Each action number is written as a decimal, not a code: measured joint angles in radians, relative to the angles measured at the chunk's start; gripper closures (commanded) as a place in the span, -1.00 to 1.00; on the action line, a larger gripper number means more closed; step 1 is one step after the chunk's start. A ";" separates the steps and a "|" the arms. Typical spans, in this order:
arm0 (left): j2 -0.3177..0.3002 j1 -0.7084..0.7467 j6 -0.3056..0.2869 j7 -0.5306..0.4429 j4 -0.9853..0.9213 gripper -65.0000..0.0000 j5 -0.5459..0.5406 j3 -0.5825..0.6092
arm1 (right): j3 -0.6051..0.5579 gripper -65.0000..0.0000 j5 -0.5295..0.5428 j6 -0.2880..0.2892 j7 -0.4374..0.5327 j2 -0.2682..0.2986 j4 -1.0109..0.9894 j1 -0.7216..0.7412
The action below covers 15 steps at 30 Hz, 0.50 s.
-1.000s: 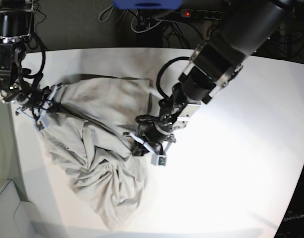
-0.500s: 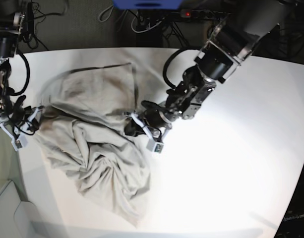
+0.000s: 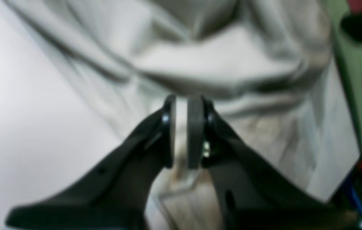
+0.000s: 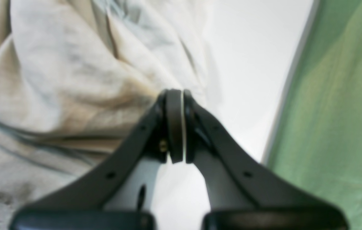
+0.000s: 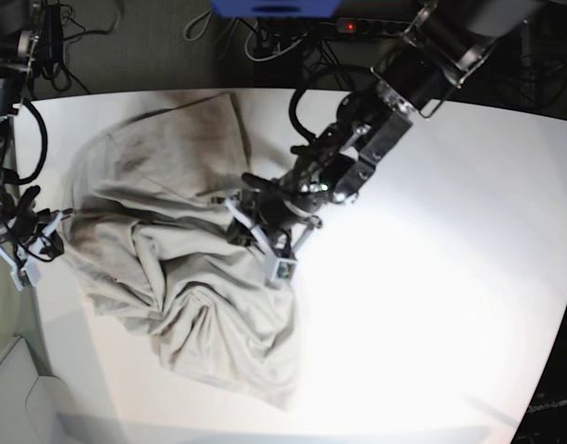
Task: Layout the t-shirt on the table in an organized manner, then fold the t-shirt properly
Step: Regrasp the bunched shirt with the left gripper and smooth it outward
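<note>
Dragged leftward, t-shirt [image 5: 181, 268] crumpled, long axis diagonal

Ahead of the left gripper [image 5: 255, 227] the rumpled t-shirt [image 5: 181, 277] piles up in thick folds and blocks any forward path, while bare table [image 5: 431, 277] lies open behind and beside it. The right gripper [image 5: 38, 236] sits at the table's edge, cloth on its inner side, open space outward.

i worked in a lab: my white table [image 5: 449, 277] stood over dark floor strewn with cables [image 5: 255, 42] and a lit power strip [image 5: 375, 26].
</note>
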 measured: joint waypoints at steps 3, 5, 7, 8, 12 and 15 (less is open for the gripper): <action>0.000 -0.079 0.045 -0.009 -0.005 0.80 0.003 -0.002 | 0.002 1.00 0.000 0.000 -0.006 -0.002 0.000 -0.009; 0.005 -0.139 0.051 -0.011 -0.074 0.80 0.002 -0.001 | 0.003 1.00 0.006 0.000 -0.004 -0.004 0.005 -0.026; 0.030 -0.223 0.054 -0.008 -0.221 0.80 0.003 -0.001 | 0.003 1.00 0.001 0.000 -0.011 -0.008 0.025 -0.049; 0.053 -0.264 0.065 -0.013 -0.309 0.79 0.006 -0.005 | 0.007 1.00 -0.003 -0.004 -0.012 -0.016 0.041 -0.065; 0.167 -0.419 0.071 -0.063 -0.661 0.79 0.003 0.003 | 0.002 1.00 0.013 -0.011 -0.016 -0.044 0.152 -0.128; 0.230 -0.485 0.072 -0.166 -0.830 0.79 -0.003 0.006 | 0.004 1.00 0.002 -0.011 -0.063 -0.053 0.227 -0.161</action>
